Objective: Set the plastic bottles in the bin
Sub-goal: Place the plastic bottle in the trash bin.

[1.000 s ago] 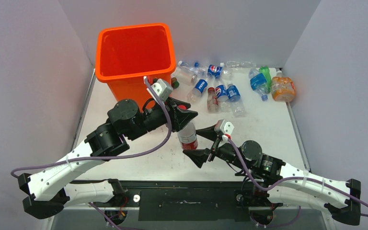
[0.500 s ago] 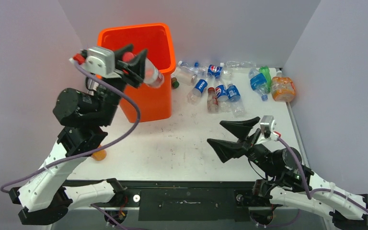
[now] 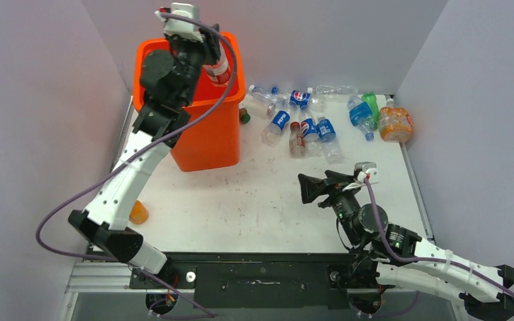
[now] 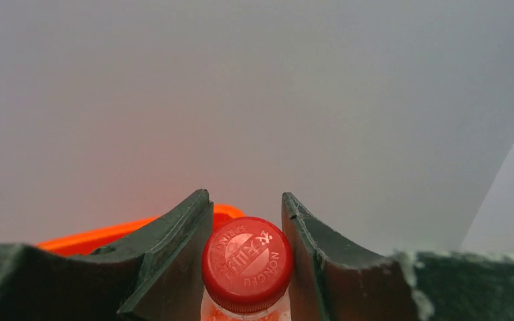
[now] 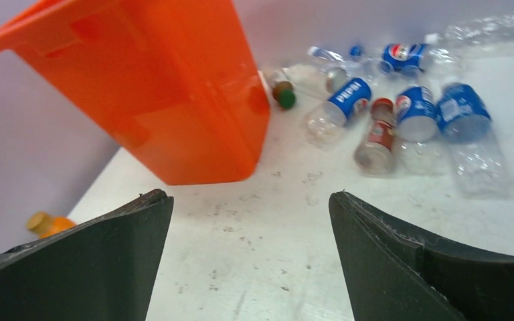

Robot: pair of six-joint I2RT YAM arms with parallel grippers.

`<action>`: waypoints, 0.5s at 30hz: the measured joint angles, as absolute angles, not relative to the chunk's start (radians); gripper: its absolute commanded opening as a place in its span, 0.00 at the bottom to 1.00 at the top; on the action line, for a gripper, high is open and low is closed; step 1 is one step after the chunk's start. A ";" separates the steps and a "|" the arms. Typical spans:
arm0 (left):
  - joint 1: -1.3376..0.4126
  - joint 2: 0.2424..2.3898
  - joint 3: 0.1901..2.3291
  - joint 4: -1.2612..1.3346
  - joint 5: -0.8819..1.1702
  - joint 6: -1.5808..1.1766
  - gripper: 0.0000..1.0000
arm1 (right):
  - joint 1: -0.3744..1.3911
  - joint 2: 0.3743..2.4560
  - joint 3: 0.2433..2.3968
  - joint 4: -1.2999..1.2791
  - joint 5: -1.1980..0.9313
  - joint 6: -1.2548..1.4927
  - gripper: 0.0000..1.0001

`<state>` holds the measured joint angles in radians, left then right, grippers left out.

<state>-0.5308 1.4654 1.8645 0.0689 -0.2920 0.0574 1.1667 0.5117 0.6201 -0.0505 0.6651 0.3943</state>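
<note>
Left jaws hold bottle lengthwise, cap toward wrist.

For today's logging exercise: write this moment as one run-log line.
left pincer: shut on red-capped bottle over bin | right pincer: open, empty | other bottles: lying on table

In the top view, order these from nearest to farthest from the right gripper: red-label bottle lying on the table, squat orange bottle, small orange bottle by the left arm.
From the right gripper:
1. red-label bottle, just beyond it, in the cluster.
2. squat orange bottle, far right corner.
3. small orange bottle, left edge.
</note>
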 measured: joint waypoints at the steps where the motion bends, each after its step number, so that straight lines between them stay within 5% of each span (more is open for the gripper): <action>1: -0.527 1.499 1.863 0.054 -0.286 0.046 0.00 | 1.167 0.515 0.610 -0.059 0.691 0.403 0.90; 7: -0.519 1.644 1.864 -0.068 -0.290 0.002 0.00 | 1.167 0.516 0.554 -0.080 0.792 0.432 0.90; 8: -0.519 1.656 1.864 -0.091 -0.294 0.000 0.09 | 1.167 0.516 0.547 -0.082 0.810 0.435 0.90; 10: -0.517 1.670 1.864 -0.129 -0.299 -0.007 0.52 | 1.167 0.514 0.539 -0.086 0.837 0.444 0.90; 12: -0.517 1.671 1.864 -0.155 -0.300 -0.014 0.79 | 1.167 0.514 0.537 -0.092 0.862 0.458 0.90; 14: -0.517 1.666 1.864 -0.155 -0.303 -0.020 0.98 | 1.167 0.514 0.537 -0.107 0.902 0.479 0.90; 15: -0.517 1.662 1.863 -0.155 -0.305 -0.023 0.96 | 1.167 0.516 0.537 -0.122 0.924 0.490 0.90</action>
